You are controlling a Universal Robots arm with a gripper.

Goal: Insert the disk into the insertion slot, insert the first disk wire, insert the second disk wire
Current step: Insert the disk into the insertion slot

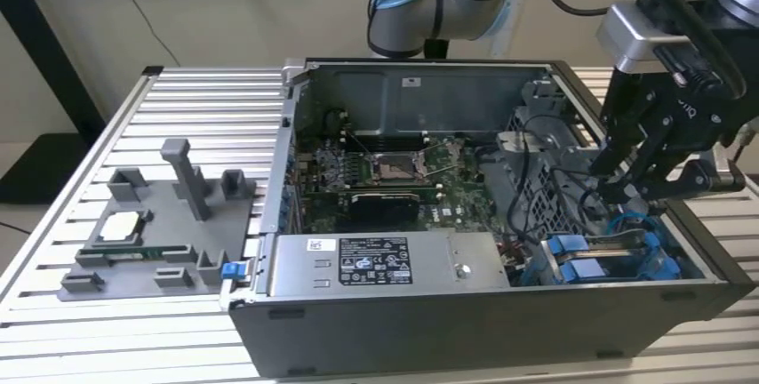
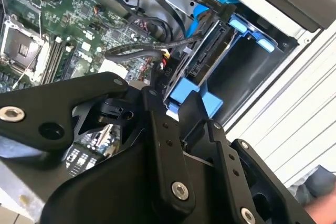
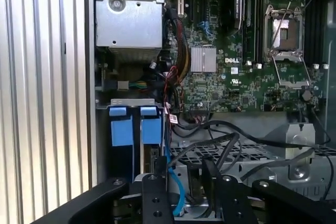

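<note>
The black metal gripper (image 3: 184, 174), jaws fully open, hangs over the flat silver-grey disk (image 2: 207, 51). The disk sits in the blue-railed grey metal insertion slot (image 1: 593, 264) at a corner of the open grey steel computer case (image 1: 475, 331).

the work surface is a table (image 1: 119, 353) built of ribbed, silver aluminium slats laid side by side, with dark grooves between them; the same slats appear in both wrist views. behind the table stands a plain beige wall (image 1: 273, 6). at the exterior view's left, a black upright post (image 1: 48, 51) runs at a slant above a black base (image 1: 35, 171) resting on the pale floor (image 1: 14, 251). a thin dark cable (image 1: 137, 11) hangs down the wall. lighting is soft and even, with mild reflections along the slats.
</note>
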